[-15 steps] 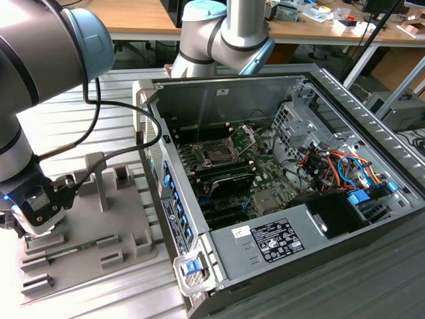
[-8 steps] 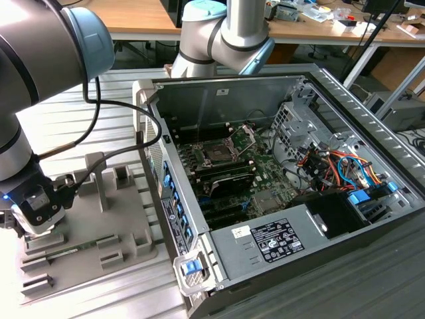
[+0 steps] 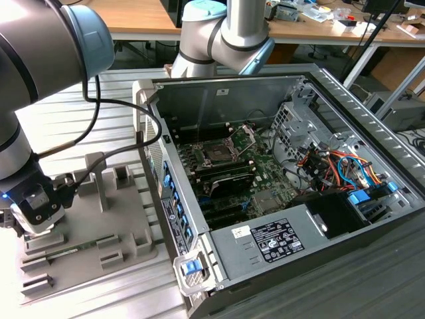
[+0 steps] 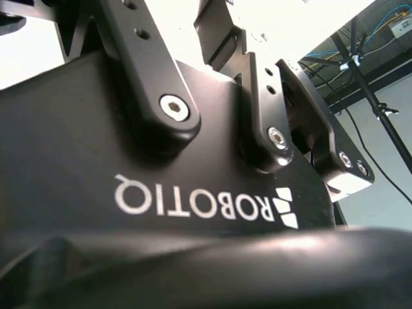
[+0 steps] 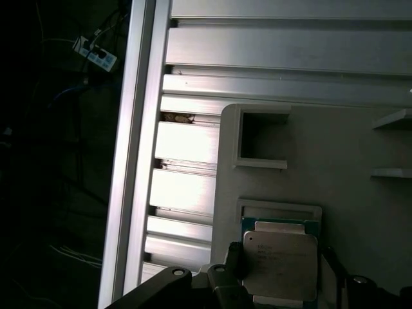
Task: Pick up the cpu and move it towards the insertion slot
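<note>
Pincer point(image 3: 41, 229) low over grey fixture plate point(image 3: 126, 212) on ribbed aluminium desk point(image 3: 60, 113), at exterior view's left. In first wrist view, cpu point(image 5: 280, 264) lies flat in fixture recess, silvery top up, pincer right at it; whether open or clamped, cannot tell. Insertion slot point(image 3: 218, 154) sits inside open computer case point(image 3: 345, 100), well apart from cpu.

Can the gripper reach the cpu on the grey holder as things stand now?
Probably yes. The gripper hangs just over the cpu, which lies flat in its grey holder with nothing on top of it.
</note>
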`<state>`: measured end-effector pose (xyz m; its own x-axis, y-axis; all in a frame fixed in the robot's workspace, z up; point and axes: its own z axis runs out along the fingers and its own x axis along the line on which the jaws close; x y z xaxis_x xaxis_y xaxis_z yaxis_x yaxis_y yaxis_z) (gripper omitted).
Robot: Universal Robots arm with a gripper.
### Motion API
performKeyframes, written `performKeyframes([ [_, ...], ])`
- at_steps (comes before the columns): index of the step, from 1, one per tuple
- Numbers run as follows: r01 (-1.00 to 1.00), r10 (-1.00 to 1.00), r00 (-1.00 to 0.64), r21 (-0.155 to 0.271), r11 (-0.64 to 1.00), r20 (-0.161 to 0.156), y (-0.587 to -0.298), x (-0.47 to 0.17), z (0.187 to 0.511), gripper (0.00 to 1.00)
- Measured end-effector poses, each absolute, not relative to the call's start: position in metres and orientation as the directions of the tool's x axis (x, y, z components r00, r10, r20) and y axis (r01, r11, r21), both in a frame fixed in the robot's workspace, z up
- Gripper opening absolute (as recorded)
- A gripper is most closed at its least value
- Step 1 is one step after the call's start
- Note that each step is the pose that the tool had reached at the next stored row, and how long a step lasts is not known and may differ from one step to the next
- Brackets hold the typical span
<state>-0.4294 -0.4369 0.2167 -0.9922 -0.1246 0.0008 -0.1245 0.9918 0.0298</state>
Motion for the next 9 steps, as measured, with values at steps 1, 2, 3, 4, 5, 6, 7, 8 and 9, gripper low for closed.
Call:
performKeyframes([
  [1,-0.125,-0.125,-0.992,0.030,0.992,0.001,-0.4369,-0.4294,0.2169,0.55],
  [2,-0.125,-0.125,-0.992,0.030,0.992,0.001,-0.4369,-0.4294,0.2172,0.55],
  [3,-0.125,-0.125,-0.992,0.030,0.992,0.001,-0.4369,-0.4294,0.2174,0.55],
  [4,-0.125,-0.125,-0.992,0.030,0.992,0.001,-0.4369,-0.4294,0.2177,0.55],
  [5,-0.125,-0.125,-0.992,0.030,0.992,0.001,-0.4369,-0.4294,0.2178,0.55],
  [6,-0.125,-0.125,-0.992,0.030,0.992,0.001,-0.4369,-0.4294,0.2182,0.55],
  [7,-0.125,-0.125,-0.992,0.030,0.992,0.001,-0.4369,-0.4294,0.2184,0.55],
  [8,-0.125,-0.125,-0.992,0.031,0.992,0.001,-0.4369,-0.4294,0.2186,0.55],
  [9,-0.125,-0.125,-0.992,0.031,0.992,0.001,-0.4369,-0.4294,0.2189,0.55],
])
